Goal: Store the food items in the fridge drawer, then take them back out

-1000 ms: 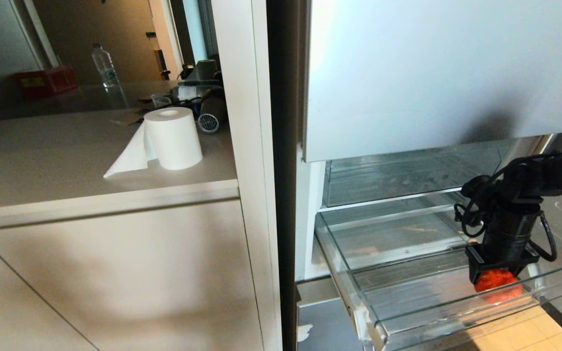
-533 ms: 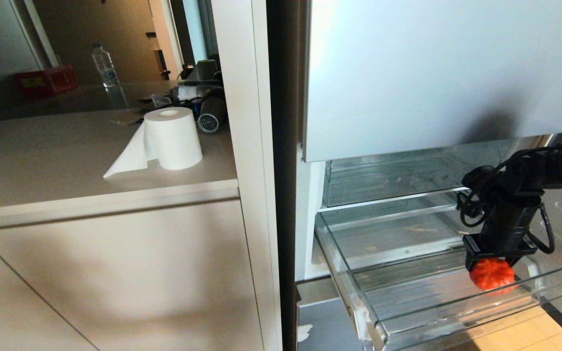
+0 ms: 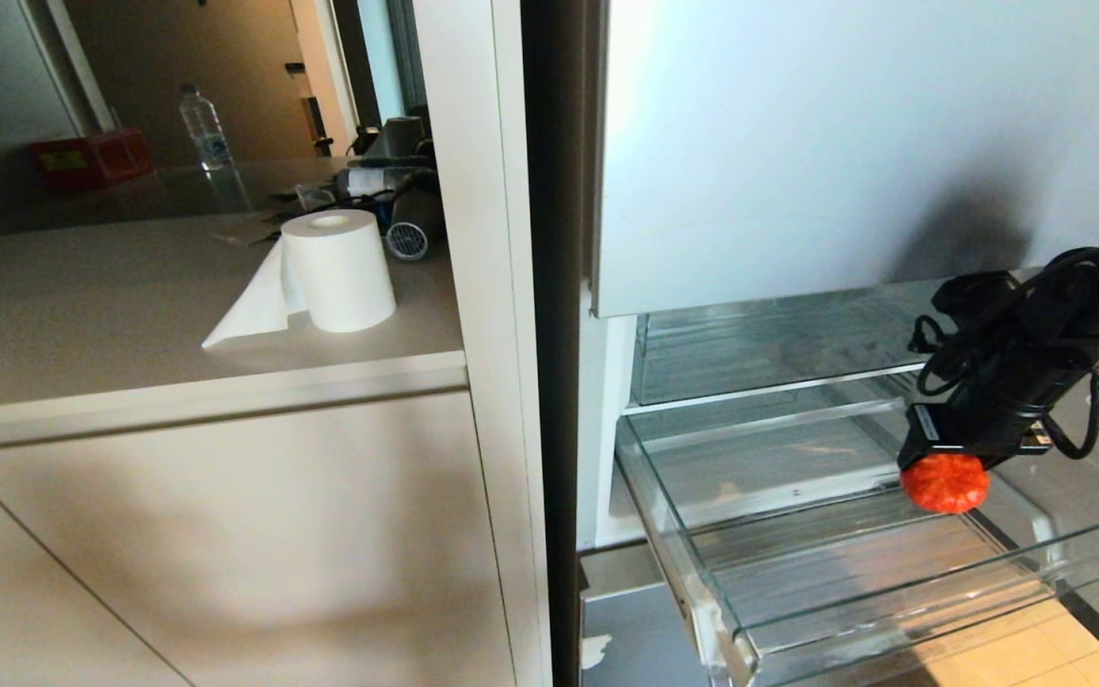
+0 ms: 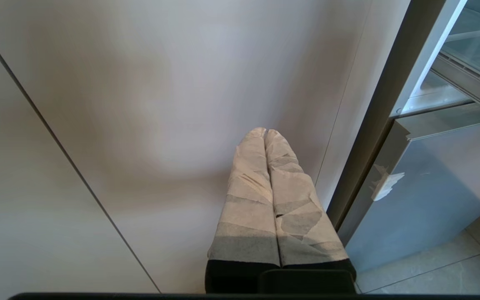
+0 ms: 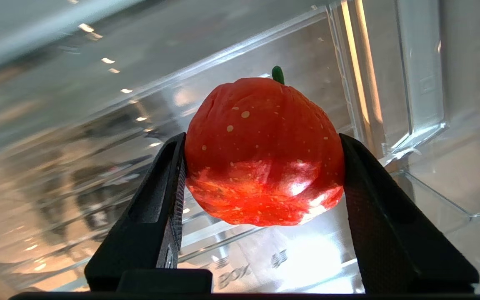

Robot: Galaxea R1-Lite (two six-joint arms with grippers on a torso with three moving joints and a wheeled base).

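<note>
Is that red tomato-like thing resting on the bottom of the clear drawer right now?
Apart. In the head view the red food item hangs in the right gripper, clear above the fridge drawer; the right wrist view shows both fingers pressed against its sides.

Right arm reaches in from the right side, wrist angled down and leftward. Right gripper fingers spread apart, clamped on a load. Left gripper parked low, taped fingers pressed together.

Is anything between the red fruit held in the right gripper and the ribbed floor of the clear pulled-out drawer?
No. The head view shows the red-orange round fruit in the right gripper above the transparent plastic drawer's bare ribbed floor.
</note>
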